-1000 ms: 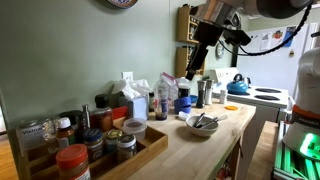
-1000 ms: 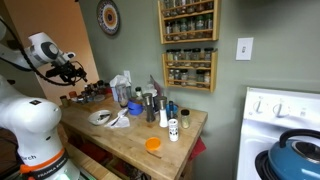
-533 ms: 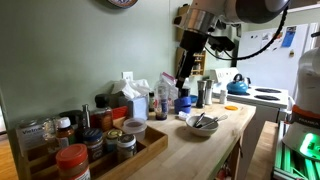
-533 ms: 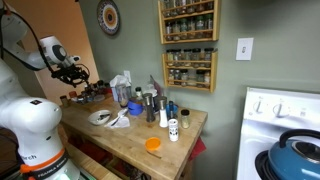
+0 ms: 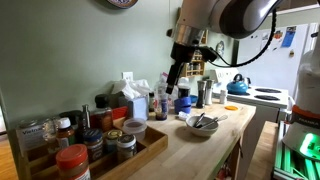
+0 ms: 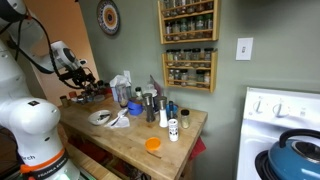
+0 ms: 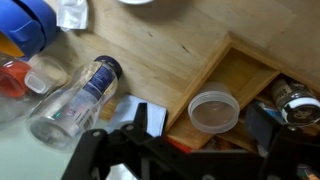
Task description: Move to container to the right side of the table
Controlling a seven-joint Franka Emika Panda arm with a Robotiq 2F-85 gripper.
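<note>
A small round clear plastic container (image 7: pixel 214 110) with a lid sits at the corner of the low wooden tray, also seen in an exterior view (image 5: pixel 135 127). My gripper (image 7: pixel 200 117) is open and empty, hovering above the container, with a dark finger on each side of it in the wrist view. In both exterior views the gripper (image 5: pixel 172 78) (image 6: pixel 88 80) hangs above the clutter at the back of the table. The table (image 5: pixel 205 150) (image 6: pixel 135 135) is a long light-wood countertop.
A wooden tray of jars (image 5: pixel 150 148) fills one end of the table. A clear bottle (image 7: pixel 80 95) and a blue-capped item (image 7: pixel 30 25) sit near the container. A white bowl with utensils (image 5: pixel 201 123), an orange lid (image 6: pixel 152 144) and a white stove (image 6: pixel 285 130) are also in view.
The arm has swung along the table toward the tray end and lowered, bringing the open gripper over the clear container. Nothing on the table has moved.
</note>
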